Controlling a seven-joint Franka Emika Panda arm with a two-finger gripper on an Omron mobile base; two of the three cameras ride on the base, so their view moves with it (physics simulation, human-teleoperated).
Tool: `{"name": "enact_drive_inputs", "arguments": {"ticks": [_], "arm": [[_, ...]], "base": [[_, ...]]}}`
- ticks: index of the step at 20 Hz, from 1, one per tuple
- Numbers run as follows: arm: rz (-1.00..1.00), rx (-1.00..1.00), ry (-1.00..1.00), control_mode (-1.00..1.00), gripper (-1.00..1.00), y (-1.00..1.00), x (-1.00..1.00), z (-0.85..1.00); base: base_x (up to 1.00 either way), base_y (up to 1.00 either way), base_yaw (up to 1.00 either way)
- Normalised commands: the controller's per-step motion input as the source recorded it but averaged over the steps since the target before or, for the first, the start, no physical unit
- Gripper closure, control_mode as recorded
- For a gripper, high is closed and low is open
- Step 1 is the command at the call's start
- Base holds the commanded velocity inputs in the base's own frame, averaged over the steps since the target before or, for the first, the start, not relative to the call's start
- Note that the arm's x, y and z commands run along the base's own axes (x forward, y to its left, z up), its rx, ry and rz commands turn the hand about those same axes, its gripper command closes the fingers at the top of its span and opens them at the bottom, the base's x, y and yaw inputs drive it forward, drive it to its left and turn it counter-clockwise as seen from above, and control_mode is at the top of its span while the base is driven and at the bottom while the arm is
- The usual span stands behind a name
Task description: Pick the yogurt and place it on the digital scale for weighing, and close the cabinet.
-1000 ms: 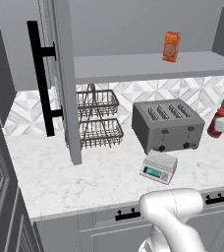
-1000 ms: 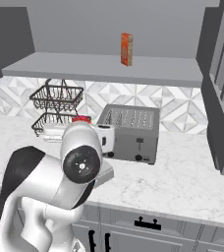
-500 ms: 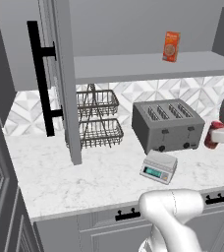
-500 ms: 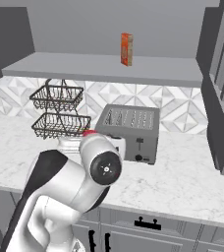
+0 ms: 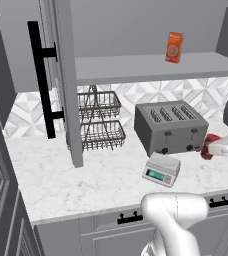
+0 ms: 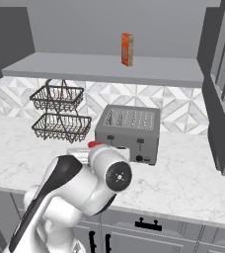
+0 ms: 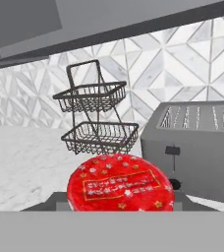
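Well, from the left base view the gripper [image 5: 212,148] pinches the yogurt [image 5: 209,146] above the counter [image 5: 61,175], at three o'clock from the toaster [image 5: 170,127] and two o'clock from the scale [image 5: 161,169], while the cabinet [image 5: 56,75] door stands open with an orange box [image 5: 174,47] on its shelf. From the right base view, a red sliver of yogurt [image 6: 94,144] peeks over the arm at nine o'clock of the toaster [image 6: 128,133]. Seen from the hand, the yogurt [image 7: 120,183] sits between the fingers at six o'clock, baskets [image 7: 98,118] at twelve.
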Motion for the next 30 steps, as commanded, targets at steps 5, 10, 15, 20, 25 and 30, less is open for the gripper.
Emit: {"name": "enact_drive_inputs", "arguments": {"ticks": [5,10,15,20,25,30], "arm": [[0.0,-0.01,0.03,-1.0,1.0,0.36,0.28,-0.27],[0.0,-0.03,0.0,-1.0,1.0,0.3,0.12,-0.34],[0.05,-0.01,0.0,-1.0,1.0,0.11,0.19,-0.23],[0.19,0.0,0.0,-1.0,1.0,0.01,0.2,-0.19],[0.21,0.0,0.01,-1.0,1.0,0.0,0.33,-0.11],[0.15,0.0,0.0,-1.0,1.0,0.0,0.34,-0.21]], "base": [[0.0,0.0,0.0],[0.0,0.0,0.0],[0.0,0.0,0.0],[0.0,0.0,0.0],[0.0,0.0,0.0],[0.0,0.0,0.0]]}}
